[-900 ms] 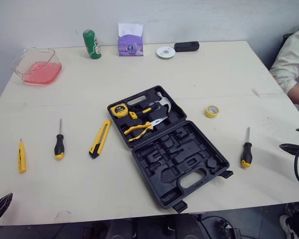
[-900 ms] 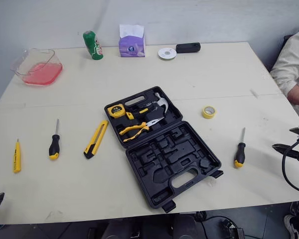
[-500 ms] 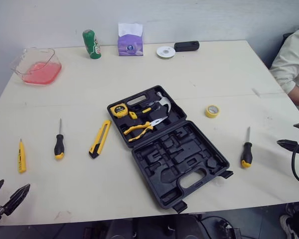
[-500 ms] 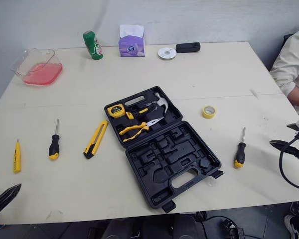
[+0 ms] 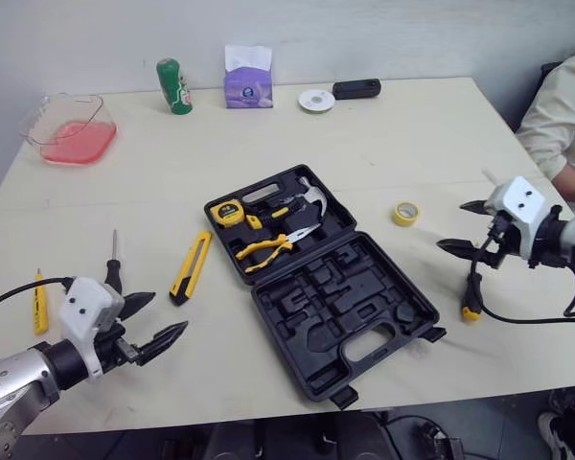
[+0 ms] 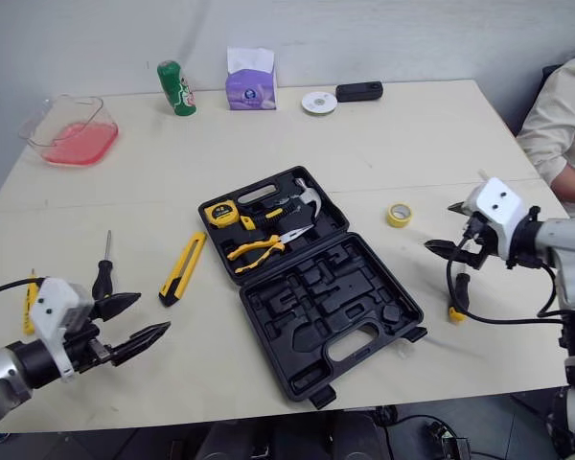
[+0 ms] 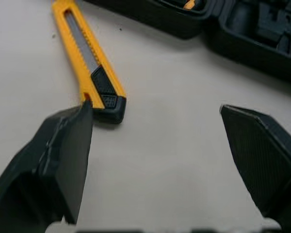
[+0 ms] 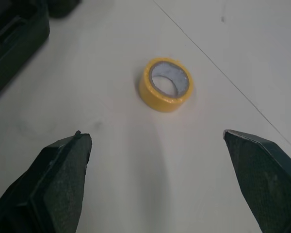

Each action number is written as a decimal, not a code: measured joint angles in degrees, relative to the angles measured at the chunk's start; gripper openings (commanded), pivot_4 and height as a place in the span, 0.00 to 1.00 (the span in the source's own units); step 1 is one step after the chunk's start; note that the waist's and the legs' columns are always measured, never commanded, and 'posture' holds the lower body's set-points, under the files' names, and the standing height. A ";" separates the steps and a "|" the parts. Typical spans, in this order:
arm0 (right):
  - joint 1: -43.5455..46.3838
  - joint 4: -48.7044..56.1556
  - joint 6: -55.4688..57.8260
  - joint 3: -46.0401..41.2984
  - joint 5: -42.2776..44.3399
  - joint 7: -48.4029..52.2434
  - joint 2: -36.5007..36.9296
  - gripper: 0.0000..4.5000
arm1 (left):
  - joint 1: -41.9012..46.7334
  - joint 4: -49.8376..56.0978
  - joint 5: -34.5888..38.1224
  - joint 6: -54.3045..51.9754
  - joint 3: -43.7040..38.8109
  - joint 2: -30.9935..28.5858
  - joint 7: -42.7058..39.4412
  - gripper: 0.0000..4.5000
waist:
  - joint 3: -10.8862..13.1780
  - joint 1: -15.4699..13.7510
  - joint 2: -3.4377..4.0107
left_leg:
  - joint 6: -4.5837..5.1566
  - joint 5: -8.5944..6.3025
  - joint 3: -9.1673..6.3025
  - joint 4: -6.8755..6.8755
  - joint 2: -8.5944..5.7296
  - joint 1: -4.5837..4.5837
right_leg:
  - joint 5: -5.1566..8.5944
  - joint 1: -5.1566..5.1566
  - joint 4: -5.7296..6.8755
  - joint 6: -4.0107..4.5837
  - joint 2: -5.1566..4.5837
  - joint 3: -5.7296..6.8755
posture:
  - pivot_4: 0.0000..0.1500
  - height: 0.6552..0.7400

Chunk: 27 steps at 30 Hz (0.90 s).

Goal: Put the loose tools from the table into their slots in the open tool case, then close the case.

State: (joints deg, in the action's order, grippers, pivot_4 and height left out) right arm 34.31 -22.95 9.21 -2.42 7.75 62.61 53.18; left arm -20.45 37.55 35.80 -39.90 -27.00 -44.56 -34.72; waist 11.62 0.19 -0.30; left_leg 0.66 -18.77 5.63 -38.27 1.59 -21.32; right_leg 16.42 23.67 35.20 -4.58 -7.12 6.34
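Moulded black tool case (image 5: 350,353) lies open near a slim yellow knife (image 5: 192,267).

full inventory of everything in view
tool case: 1, black, open, table centre
tape measure, hammer, pliers: 1 each, in case
utility knife: 1, yellow-black, left of case
screwdrivers: 2, black-yellow handles, either side of case
pen-shaped tool: 1, yellow, far left
tape roll: 1, yellow, right of case
tub: 1, clear, pink inside, back left
green can, purple tissue pack, white disc, black device: 1 each, back edge
sleeve: 1, pale, right edge
left claw, right claw: black, open, empty
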 measured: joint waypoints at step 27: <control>13.94 -12.26 -2.00 13.19 -9.97 -8.08 -22.53 0.00 | 27.17 -11.34 -11.22 -4.85 29.19 9.06 6.17 0.01 | -0.03 0.13 -0.02 | -0.05 0.01 0.05 -0.77 0.20 -0.13 | 0.00 0.10 0.76 0.01 0.43 -0.23 | 1.00 0.82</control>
State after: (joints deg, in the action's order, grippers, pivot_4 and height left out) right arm 48.26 -35.21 7.21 10.77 -2.23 54.53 30.64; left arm 6.73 26.21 24.58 -44.75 2.19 -35.50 -28.55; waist 11.60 0.32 -0.32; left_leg 0.61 -18.76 5.68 -39.04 1.78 -21.45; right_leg 16.42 23.77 35.97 -4.57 -6.69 6.11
